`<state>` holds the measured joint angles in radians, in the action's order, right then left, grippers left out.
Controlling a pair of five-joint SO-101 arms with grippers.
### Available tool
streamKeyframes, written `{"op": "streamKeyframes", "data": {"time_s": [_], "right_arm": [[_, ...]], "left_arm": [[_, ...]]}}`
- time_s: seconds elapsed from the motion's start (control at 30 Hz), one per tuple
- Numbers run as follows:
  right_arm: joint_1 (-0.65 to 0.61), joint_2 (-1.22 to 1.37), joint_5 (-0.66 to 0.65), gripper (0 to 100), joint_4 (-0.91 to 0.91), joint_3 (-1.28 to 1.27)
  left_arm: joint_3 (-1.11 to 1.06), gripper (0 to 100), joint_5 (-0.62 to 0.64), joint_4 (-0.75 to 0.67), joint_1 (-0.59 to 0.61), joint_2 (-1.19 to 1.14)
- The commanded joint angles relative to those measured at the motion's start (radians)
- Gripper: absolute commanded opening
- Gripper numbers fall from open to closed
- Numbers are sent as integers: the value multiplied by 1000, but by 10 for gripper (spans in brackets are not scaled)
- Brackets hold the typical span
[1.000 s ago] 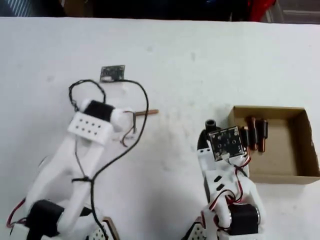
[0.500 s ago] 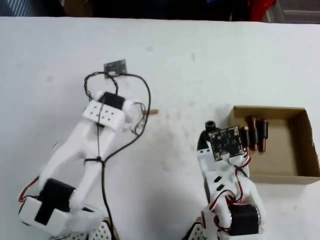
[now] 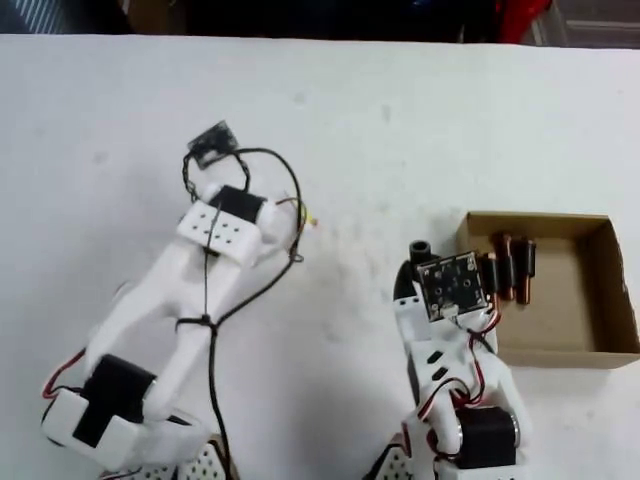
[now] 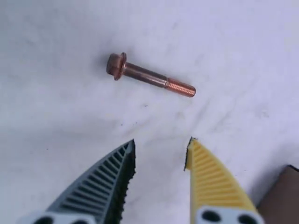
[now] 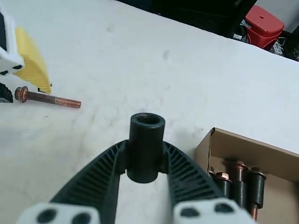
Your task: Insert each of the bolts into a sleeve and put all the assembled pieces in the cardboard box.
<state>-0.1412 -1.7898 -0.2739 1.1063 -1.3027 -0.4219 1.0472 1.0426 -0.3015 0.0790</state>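
A copper bolt [image 4: 149,77] lies flat on the white table, just beyond the tips of my left gripper [image 4: 160,145], which is open and empty. In the high view the left arm's wrist [image 3: 225,220] covers most of the bolt, leaving only its tip [image 3: 309,220] showing. My right gripper [image 5: 145,156] is shut on an upright black sleeve [image 5: 146,147], held above the table beside the cardboard box [image 3: 590,300]. Several assembled bolt-and-sleeve pieces [image 3: 510,265] lie in the box's far left corner. The right wrist view shows the bolt [image 5: 46,99] with the left gripper's yellow finger [image 5: 33,65] above it.
A black cable [image 3: 285,250] loops from the left arm over the table near the bolt. The table's far edge [image 3: 320,40] borders a dark background with a red object [image 5: 264,25]. Open white table lies between the two arms.
The left arm has swung forward and to the right over the bolt, which is now mostly covered in the high view. The right arm and its sleeve have stayed put.
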Motion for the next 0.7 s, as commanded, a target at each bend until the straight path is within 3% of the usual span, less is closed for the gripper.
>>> {"op": "streamKeyframes", "data": {"time_s": [0.0,0.13,0.3,0.67], "right_arm": [[7,-13,8,19,-30,6],[7,-13,8,19,-30,5],[7,-13,6,19,-30,5],[8,-13,0,20,-54,-26]], "left_arm": [[21,180,77,-92,5,5],[-44,219,80,-170,8,7],[-78,287,80,-172,-28,10],[-80,290,83,-170,-27,8]]}}
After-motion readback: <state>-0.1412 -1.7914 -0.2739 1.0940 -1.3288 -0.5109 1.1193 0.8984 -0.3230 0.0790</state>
